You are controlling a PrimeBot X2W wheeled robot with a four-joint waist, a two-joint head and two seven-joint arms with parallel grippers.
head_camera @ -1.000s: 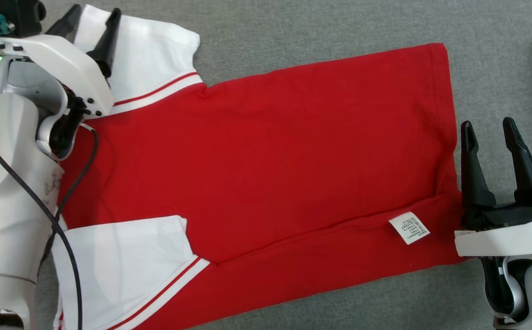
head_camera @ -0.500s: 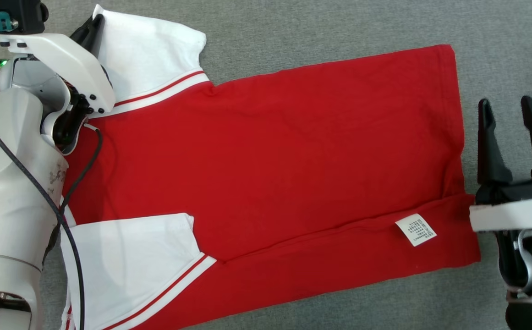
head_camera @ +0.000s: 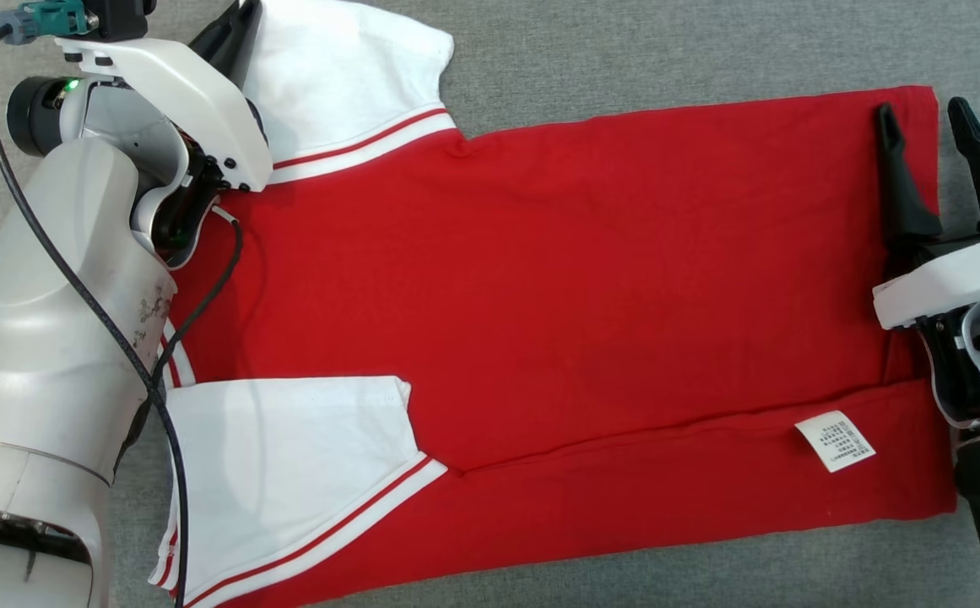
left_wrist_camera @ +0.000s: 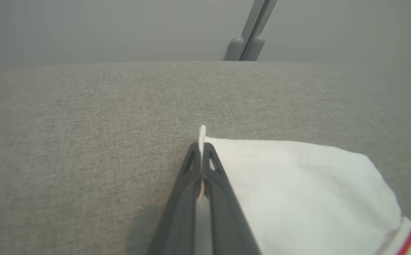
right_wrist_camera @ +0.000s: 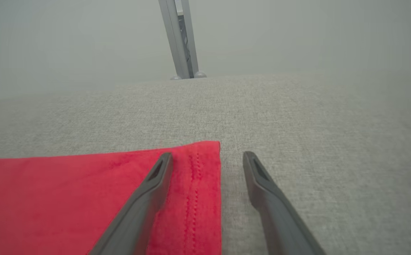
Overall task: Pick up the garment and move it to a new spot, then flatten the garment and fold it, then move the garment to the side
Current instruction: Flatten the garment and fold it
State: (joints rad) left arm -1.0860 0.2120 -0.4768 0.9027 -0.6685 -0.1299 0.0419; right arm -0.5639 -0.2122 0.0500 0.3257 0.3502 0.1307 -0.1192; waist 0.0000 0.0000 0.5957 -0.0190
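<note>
The garment [head_camera: 540,295] lies spread on the grey fabric surface [head_camera: 667,42], collar end to the robot's left and hem to its right. Its near long edge appears turned over. The left gripper [left_wrist_camera: 201,146] is pinched tight on the outer edge of the far white sleeve [head_camera: 346,67], likely to fold it inward. The right gripper [right_wrist_camera: 208,155] straddles the far hem corner [right_wrist_camera: 205,147] with fingers spread, one over cloth and one over bare surface, seemingly ready to grasp. The care label [head_camera: 835,440] shows on the turned-over strip.
</note>
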